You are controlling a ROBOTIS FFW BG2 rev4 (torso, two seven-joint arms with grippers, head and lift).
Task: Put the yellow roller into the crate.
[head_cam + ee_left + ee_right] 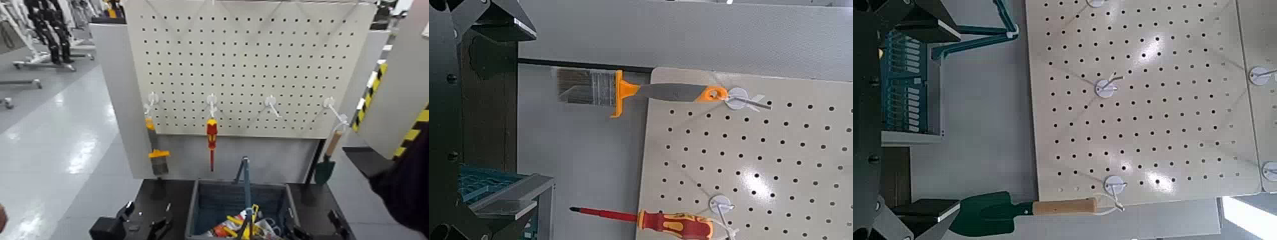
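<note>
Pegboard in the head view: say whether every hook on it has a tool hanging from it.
No, one hook between the screwdriver and the trowel holds nothing.

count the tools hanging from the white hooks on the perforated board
3. From left to right in the head view: a grey-and-orange paintbrush on the first hook, a red-and-yellow screwdriver on the second, a wooden-handled green trowel on the fourth.

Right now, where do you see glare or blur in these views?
Head view: bright glare on the floor at left, crate contents blurry; left wrist view: one glare spot on the pegboard; right wrist view: several pegboard glare spots, bright strip at the lower right corner.
</note>
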